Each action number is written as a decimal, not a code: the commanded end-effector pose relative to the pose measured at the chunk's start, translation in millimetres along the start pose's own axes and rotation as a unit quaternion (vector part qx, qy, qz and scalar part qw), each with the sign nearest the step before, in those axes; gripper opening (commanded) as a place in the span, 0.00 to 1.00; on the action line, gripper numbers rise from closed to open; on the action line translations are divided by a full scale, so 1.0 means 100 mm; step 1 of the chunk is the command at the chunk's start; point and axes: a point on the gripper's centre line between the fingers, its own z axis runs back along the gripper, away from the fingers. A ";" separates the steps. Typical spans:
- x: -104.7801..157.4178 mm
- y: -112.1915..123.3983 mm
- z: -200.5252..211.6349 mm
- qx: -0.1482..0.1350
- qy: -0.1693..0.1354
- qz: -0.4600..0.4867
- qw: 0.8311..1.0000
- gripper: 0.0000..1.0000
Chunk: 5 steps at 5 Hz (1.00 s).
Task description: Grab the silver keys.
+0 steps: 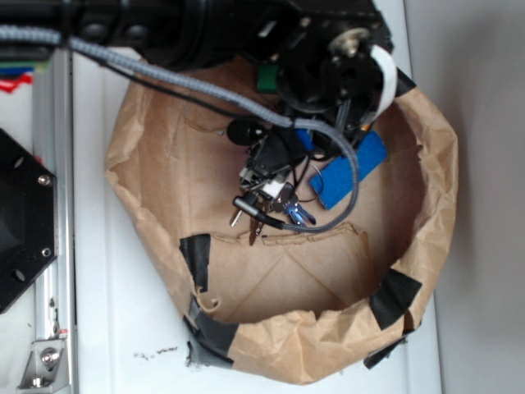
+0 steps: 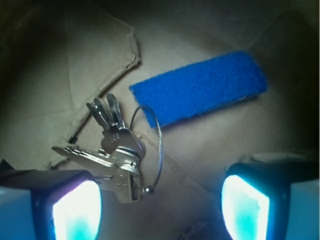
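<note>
The silver keys lie as a small bunch on a thin wire ring on the brown paper floor. In the wrist view they sit just ahead of my left fingertip, and one key head reaches in beside its pad. My gripper is open and low over the paper, with bare paper in the middle of the gap. In the exterior view the gripper hangs inside the paper tray, and the keys show partly under it.
A blue rectangular block lies just beyond the keys, to the right. A green block sits at the back under the arm. The crumpled paper tray wall, patched with black tape, rings the area. A metal rail runs along the left.
</note>
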 end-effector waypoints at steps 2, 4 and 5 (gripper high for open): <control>0.05 -0.03 0.03 0.014 -0.028 0.016 0.999 1.00; 0.13 0.06 -0.09 0.026 -0.021 0.025 0.999 1.00; 0.13 0.05 -0.12 0.029 -0.017 0.021 0.999 1.00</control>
